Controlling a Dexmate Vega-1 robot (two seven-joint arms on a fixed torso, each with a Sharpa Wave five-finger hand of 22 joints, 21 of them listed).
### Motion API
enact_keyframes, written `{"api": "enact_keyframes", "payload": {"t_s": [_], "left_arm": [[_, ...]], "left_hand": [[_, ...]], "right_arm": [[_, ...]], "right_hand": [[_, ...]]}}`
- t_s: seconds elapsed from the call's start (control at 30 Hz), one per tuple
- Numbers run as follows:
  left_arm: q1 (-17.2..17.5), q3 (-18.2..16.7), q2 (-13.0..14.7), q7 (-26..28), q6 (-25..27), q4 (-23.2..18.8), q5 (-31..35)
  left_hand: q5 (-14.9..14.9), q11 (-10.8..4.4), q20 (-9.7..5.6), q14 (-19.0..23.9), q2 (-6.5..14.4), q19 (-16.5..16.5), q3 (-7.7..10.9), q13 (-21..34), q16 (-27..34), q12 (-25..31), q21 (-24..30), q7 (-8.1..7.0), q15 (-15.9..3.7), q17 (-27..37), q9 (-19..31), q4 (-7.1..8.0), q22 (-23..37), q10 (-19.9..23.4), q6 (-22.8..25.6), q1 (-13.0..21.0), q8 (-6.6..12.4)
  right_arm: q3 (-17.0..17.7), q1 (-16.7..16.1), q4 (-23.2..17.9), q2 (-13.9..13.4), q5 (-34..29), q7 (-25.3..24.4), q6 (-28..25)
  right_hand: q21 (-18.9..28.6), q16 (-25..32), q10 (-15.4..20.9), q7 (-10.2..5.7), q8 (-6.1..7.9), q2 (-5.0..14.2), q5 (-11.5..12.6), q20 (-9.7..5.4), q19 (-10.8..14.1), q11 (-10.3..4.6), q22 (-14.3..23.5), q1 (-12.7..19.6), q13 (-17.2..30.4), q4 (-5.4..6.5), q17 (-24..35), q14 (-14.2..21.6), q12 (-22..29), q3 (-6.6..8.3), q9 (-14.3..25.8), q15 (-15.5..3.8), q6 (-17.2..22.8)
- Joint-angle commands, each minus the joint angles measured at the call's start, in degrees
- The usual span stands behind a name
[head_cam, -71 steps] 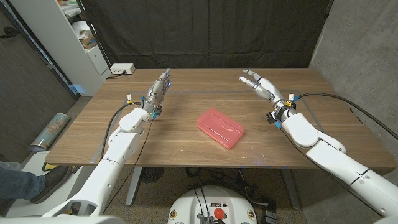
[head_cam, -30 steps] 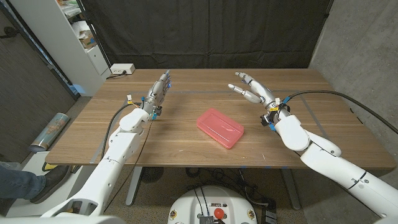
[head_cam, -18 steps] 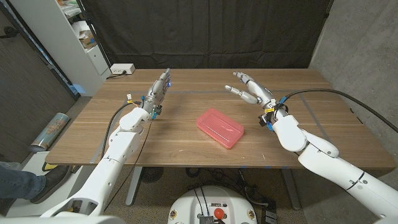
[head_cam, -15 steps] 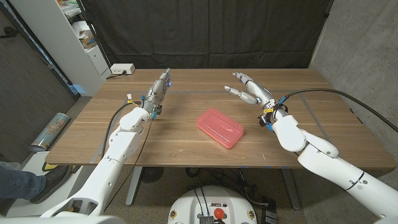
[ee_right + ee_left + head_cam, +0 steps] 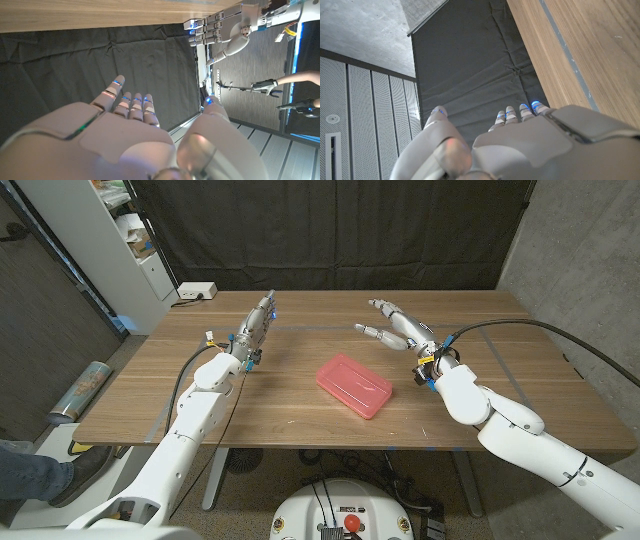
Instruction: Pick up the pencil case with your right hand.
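- Pencil case, a pink rounded box, lies flat near the middle of the wooden table, set at a slant, with nothing touching it.
- To its left, well apart, the left hand holds nothing, fingers straight and close together.
- It looks like stiff, smooth plastic: probably light, likely slippery, and low to the tabletop.
- I'd take it across the narrow width, thumb on one long side, fingers on the other.
- Right of it, the right hand hovers beyond the case, fingers spread, holding nothing.
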Motion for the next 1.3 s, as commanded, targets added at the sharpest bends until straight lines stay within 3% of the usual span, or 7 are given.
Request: {"api": "enact_keyframes", "payload": {"t_s": [0.03,0.43,0.83,1.03,1.3], "left_arm": [[-0.1,0.3,0.0,0.1,0.3,0.2,0.4],[-0.8,0.1,-0.2,-0.6,-0.4,1.4,0.1],[-1.3,-0.2,-0.4,-1.1,-0.8,2.5,-0.2],[-1.9,-0.4,-0.6,-1.4,-1.2,3.4,-0.2],[-2.5,-0.3,-0.9,-1.6,-1.5,4.1,0.1]], "left_hand": [[-0.1,0.33,0.48,-2.2,0.0,-2.5,0.24,0.2,-0.1,-0.1,0.0,-0.14,0.41,0.1,0.2,-0.27,0.1,-0.3,0.2,0.6,0.13],[-0.1,0.24,0.59,-2.2,0.2,-2.6,0.20,0.2,-0.1,-0.1,0.0,-0.37,0.48,0.1,0.2,-0.37,0.1,-0.3,0.1,0.8,0.04],[-0.2,0.57,0.63,-2.2,0.2,-2.6,0.15,0.2,-0.1,-0.2,0.0,-0.42,0.69,0.1,0.2,-0.45,0.1,-0.4,-0.3,0.9,-0.11],[-0.3,0.69,0.71,-2.1,0.3,-2.6,0.11,0.2,-0.1,-0.2,0.0,-0.25,0.79,0.1,0.2,-0.49,0.1,-0.4,-0.7,1.0,-0.26],[-0.3,0.77,0.74,-2.1,0.3,-2.6,0.06,0.2,-0.1,-0.1,0.0,-0.61,0.84,0.1,0.2,-0.54,0.1,-0.3,-0.7,1.1,-0.20]], "right_arm": [[-0.5,-0.6,-1.2,-0.5,-1.2,0.6,-1.4],[-1.9,-0.7,-2.8,-0.4,-3.3,1.5,-3.9],[-3.2,0.1,-3.9,-0.2,-5.4,2.6,-5.8],[-4.0,1.0,-4.9,-0.1,-6.8,4.3,-8.1],[-4.8,1.7,-5.7,-0.2,-7.8,5.7,-9.3]], "right_hand": [[0.3,0.2,-0.1,-0.11,-0.12,-0.07,0.6,0.42,0.4,0.52,0.1,0.5,0.2,-0.38,0.2,0.2,0.1,0.16,0.3,0.72,0.1],[0.3,0.1,-0.6,-0.37,-0.29,-0.48,0.7,1.24,0.4,0.62,0.1,1.1,0.2,-0.85,0.1,0.2,-0.1,0.03,0.2,1.48,-0.6],[0.3,0.1,-1.0,-0.13,-0.46,-0.97,0.9,2.14,0.5,1.71,0.1,1.9,0.2,-1.47,0.1,0.2,-0.1,-0.14,0.2,2.91,-1.6],[0.1,-0.1,-1.8,0.46,-0.69,-1.41,1.2,3.49,0.1,2.93,0.1,2.5,0.2,-1.95,0.1,-0.3,-0.3,-0.33,0.2,4.36,-2.8],[0.1,-0.1,-2.5,0.36,-0.74,-1.78,1.4,4.88,0.0,3.38,0.1,3.1,0.2,-2.34,0.1,-0.5,-0.3,-0.52,0.2,5.59,-3.7]]}}
